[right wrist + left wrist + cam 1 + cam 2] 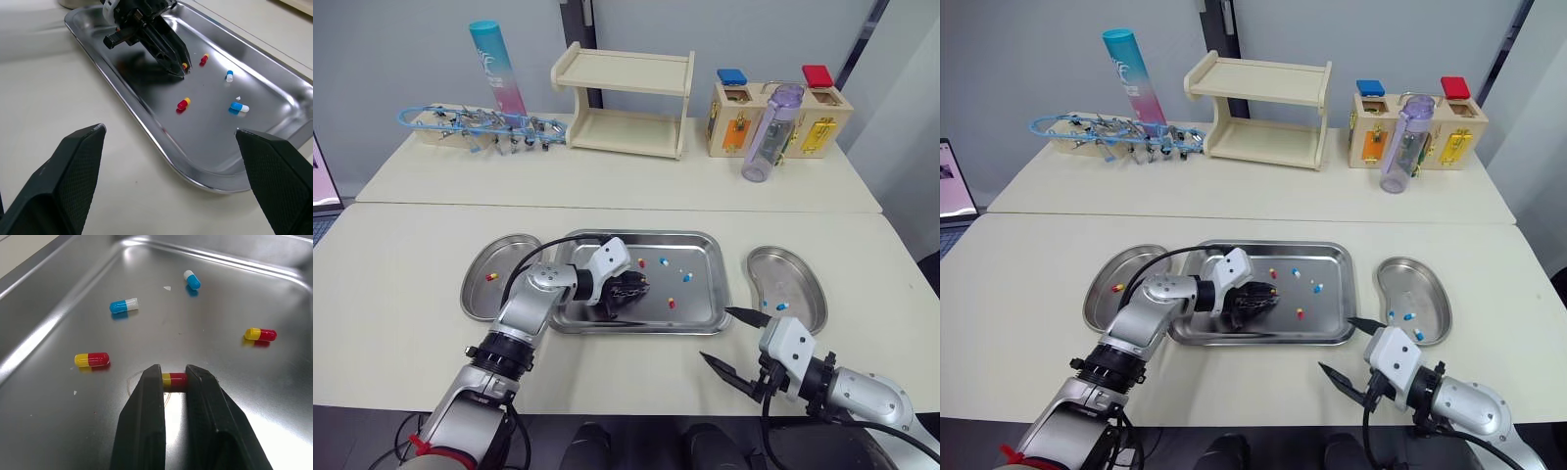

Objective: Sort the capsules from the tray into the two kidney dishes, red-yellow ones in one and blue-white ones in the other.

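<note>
Left gripper (642,286) low inside the tray (717,257), fingers (146,411) closed on a red-yellow capsule (175,380), pinched crosswise between the two tips, at or just above the tray floor; contact with the floor not clear. Four loose capsules on the tray floor past those fingertips: a second red-yellow capsule (91,360) close by on one side, a third red-yellow capsule (260,334) off to the other side, a blue-white capsule (123,306) farther ahead, and a farther blue-white capsule (192,279) beyond that, all apart from one another and from the fingers. Behind the gripper, on its arm's side and just outside the tray, the left kidney dish (494,255), with a lone red-yellow capsule (491,277) lying in it. Right gripper (715,333) over the table (411,294) near the tray's front right corner, fingers spread wide, nothing between them. Just beyond its far finger, the right kidney dish (798,269), set beside the tray's right edge, with sorted blue-white capsules (1408,315) lying toward the end nearest that gripper.
</note>
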Tool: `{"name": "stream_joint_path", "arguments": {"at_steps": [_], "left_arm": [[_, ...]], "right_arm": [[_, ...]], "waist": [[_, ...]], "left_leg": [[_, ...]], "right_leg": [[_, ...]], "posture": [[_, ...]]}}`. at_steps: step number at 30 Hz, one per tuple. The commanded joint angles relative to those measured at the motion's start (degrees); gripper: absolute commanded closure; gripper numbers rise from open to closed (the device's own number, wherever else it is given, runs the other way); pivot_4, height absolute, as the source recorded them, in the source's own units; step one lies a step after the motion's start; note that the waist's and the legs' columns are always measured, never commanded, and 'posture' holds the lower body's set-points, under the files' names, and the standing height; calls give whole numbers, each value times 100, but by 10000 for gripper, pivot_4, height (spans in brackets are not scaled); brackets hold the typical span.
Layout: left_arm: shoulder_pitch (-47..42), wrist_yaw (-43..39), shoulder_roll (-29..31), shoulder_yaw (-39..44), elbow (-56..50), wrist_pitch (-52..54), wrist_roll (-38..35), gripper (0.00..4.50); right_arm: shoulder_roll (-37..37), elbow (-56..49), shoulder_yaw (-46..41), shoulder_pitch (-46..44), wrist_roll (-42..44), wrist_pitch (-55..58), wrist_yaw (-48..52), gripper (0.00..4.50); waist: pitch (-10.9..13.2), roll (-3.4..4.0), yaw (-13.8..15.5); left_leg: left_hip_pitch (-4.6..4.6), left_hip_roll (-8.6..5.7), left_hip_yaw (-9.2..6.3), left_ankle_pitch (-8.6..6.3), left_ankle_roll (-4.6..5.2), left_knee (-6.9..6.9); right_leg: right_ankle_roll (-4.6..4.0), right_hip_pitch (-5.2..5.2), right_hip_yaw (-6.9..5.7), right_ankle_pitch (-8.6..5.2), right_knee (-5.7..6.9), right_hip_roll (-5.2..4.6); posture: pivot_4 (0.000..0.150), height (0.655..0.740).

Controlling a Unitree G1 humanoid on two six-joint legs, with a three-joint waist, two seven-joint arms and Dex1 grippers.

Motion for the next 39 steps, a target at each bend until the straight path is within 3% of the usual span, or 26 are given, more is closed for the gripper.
{"name": "stream_joint_path", "arguments": {"at_steps": [1,7,12,18,24,35,39], "left_arm": [[114,11,262,609,-862,177,-459,41619],[1161,948,652,2040,-2447,1119,-1098,41619],[1934,1810,919,3316,-2777,1435,-1195,41619],[2368,2691,803,3884,-2586,1411,-1067,41619],[2566,3016,645,4025,-2381,1033,-1140,41619],[2561,3291,460,4113,-2325,862,-1390,5078],[2634,2970,758,4347,-2402,960,-1690,5078]], "right_arm": [[-39,-165,69,-291,176,54,124,0],[222,345,665,-1345,258,116,374,0],[501,914,1071,-2140,278,-14,597,0],[644,1285,1236,-2580,329,-153,861,0],[670,1318,1257,-2653,342,-148,942,0],[579,1139,1166,-2441,357,-96,951,0],[490,1098,1014,-2374,370,-119,927,0]], "waist": [[2,-1,-16],[2,5,-53],[5,6,-40],[5,6,91],[5,6,98],[5,5,95],[5,4,93]], "left_leg": [[-1,0,-1,0,0,-1],[3,3,-2,0,0,-4],[3,3,-4,0,0,-4],[1,0,-3,0,-1,-3],[1,1,-3,-1,-1,-5],[1,1,-3,-1,-1,-6],[1,2,-3,-1,-1,-7]], "right_leg": [[0,-2,0,0,0,0],[0,0,1,0,0,0],[-1,-4,-1,0,1,0],[1,-2,-1,1,-7,-4],[0,-3,-1,2,-8,-4],[0,-4,-1,2,-8,-3],[0,-4,-2,2,-7,-3]], "posture": [[1500,7400],[1500,7400],[1500,7400],[1500,7400],[1500,7400],[1500,7400],[1500,7400]]}}
